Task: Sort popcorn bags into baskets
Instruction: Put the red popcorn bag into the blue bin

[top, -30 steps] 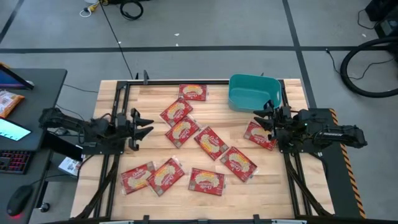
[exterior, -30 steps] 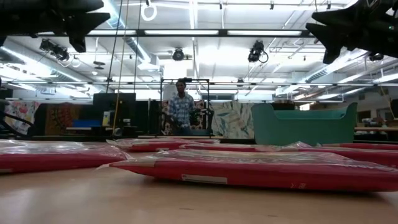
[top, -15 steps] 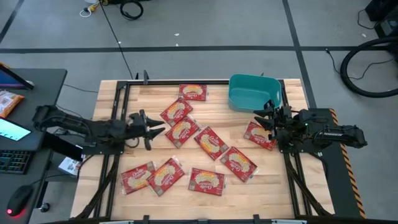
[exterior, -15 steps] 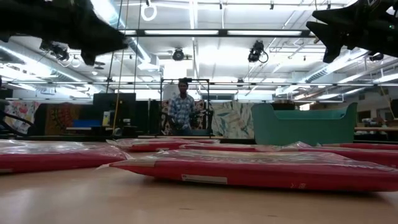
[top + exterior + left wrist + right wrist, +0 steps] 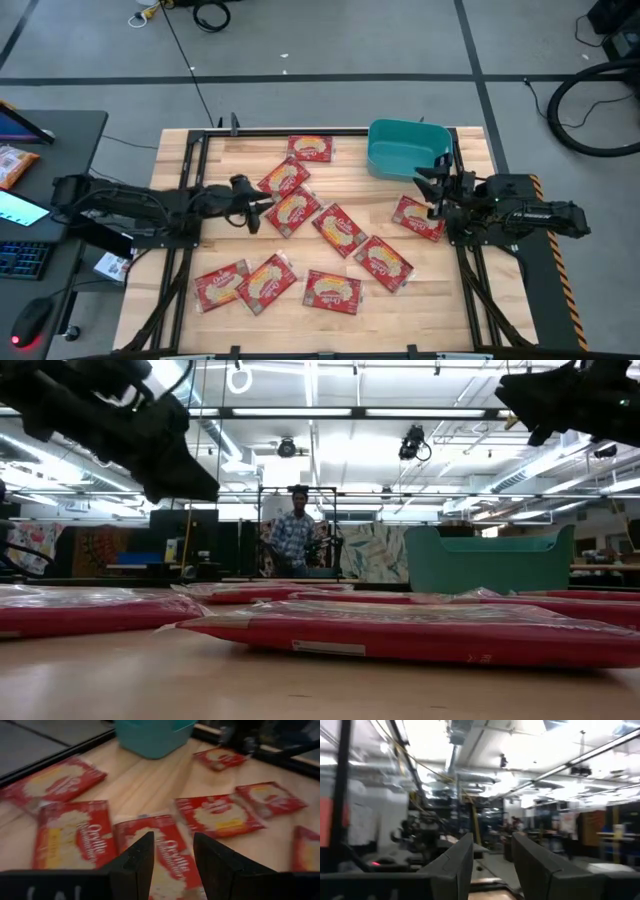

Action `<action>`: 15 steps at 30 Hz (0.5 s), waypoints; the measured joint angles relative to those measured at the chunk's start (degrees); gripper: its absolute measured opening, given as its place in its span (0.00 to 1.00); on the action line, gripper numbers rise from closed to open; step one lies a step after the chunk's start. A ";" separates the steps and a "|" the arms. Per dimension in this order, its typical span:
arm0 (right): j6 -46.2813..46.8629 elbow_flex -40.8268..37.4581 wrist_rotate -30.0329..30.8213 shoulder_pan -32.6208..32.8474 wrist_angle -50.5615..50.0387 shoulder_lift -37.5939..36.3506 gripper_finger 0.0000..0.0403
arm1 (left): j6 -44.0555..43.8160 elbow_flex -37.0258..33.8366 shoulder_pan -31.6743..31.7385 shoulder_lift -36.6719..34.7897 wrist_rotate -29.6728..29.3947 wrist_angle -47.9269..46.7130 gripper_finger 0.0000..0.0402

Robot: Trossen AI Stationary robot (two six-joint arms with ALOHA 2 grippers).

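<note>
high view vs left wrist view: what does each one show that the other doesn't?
Only the high view: the whole table, both arms, the left gripper out over the popcorn bags, the right gripper by the teal basket, the desk on the left, grey floor.

Only the left wrist view: the left gripper's fingers close up, a gap between them, nothing in it, a bag right beneath, print readable.

Both: scattered red bags, the basket, wooden top.

You get one overhead view, one close-up slanted view of popcorn bags [image 5: 400, 635], and both share the teal bin [image 5: 405, 150].
</note>
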 joint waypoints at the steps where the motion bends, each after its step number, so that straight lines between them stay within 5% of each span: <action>1: -0.81 0.00 0.12 0.00 -0.23 0.34 0.35 | -0.21 0.00 1.32 0.64 0.00 -0.05 0.35; 7: -0.46 0.00 0.51 0.00 1.17 3.92 0.35 | 0.81 1.39 8.94 5.89 6.57 -0.60 0.35; 15: -2.74 0.00 2.90 -0.35 9.35 10.91 0.35 | 7.88 7.83 10.27 13.66 7.69 -2.19 0.35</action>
